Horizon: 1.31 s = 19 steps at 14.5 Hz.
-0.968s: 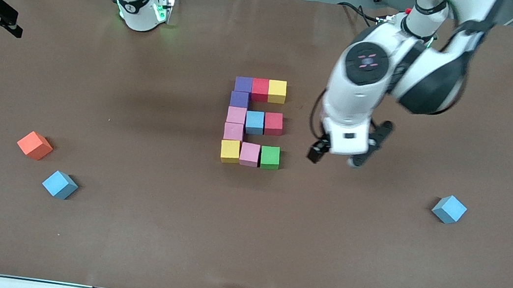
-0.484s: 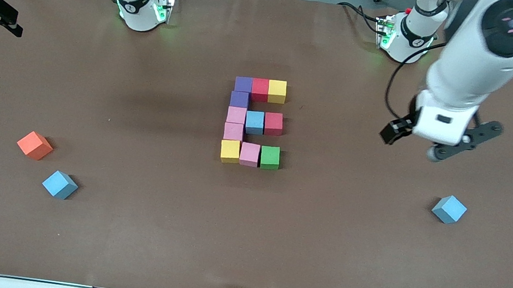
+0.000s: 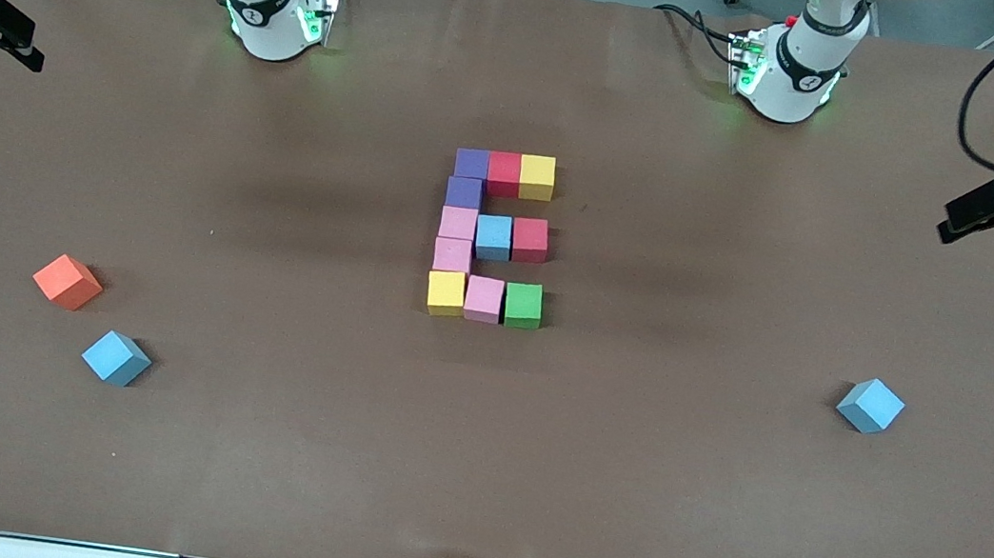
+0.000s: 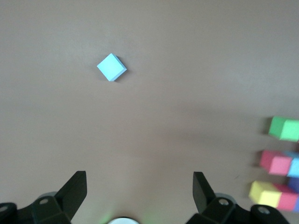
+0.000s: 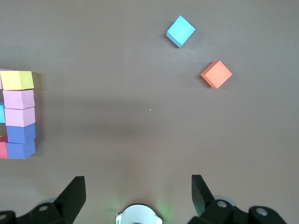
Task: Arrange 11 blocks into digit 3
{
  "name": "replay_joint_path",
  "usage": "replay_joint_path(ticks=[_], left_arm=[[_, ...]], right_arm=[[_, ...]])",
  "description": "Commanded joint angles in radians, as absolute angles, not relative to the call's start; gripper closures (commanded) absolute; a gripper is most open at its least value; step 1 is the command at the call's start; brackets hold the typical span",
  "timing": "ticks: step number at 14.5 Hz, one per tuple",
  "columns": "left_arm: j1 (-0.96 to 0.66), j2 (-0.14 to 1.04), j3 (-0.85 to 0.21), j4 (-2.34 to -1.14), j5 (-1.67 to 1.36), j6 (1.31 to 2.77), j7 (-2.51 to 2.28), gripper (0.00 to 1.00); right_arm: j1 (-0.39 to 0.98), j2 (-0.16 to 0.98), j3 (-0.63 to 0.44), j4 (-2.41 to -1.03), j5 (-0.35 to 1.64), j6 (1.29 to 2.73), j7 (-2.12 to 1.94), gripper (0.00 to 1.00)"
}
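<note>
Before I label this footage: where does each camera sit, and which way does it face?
Front view: high across the table, facing both bases; shows the finished digit 3, the orange cube, two loose blue cubes and both grippers at the table's ends.
Left wrist view: above the table, looking down past the open left gripper at a loose blue cube.
Right wrist view: looking down past the open right gripper at the orange cube and another blue cube.
Shared: both wrist views catch an edge of the digit 3.
</note>
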State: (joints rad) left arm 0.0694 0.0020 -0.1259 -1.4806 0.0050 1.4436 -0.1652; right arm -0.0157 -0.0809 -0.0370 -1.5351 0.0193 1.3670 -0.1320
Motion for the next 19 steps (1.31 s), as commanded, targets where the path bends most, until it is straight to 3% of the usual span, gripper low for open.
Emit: replay_joint_path(ticks=[1, 4, 19], left_arm=[[0.066, -0.113, -0.109, -1.630, -0.005, 1.491, -0.069, 0.00], [0.071, -0.236, -0.113, -1.781, 0.000, 1.558, -0.061, 0.00], [0.057, -0.138, -0.144, -1.660, -0.009, 1.514, -0.057, 0.00]], right_arm=[[-0.031, -0.112, -0.029, -1.566, 0.028, 1.376, -0.144, 0.00], [-0.029, -0.112, -0.029, -1.566, 0.028, 1.378, -0.144, 0.00], [-0.032, -0.110, -0.031, -1.559, 0.032, 1.396, -0.144, 0.00]])
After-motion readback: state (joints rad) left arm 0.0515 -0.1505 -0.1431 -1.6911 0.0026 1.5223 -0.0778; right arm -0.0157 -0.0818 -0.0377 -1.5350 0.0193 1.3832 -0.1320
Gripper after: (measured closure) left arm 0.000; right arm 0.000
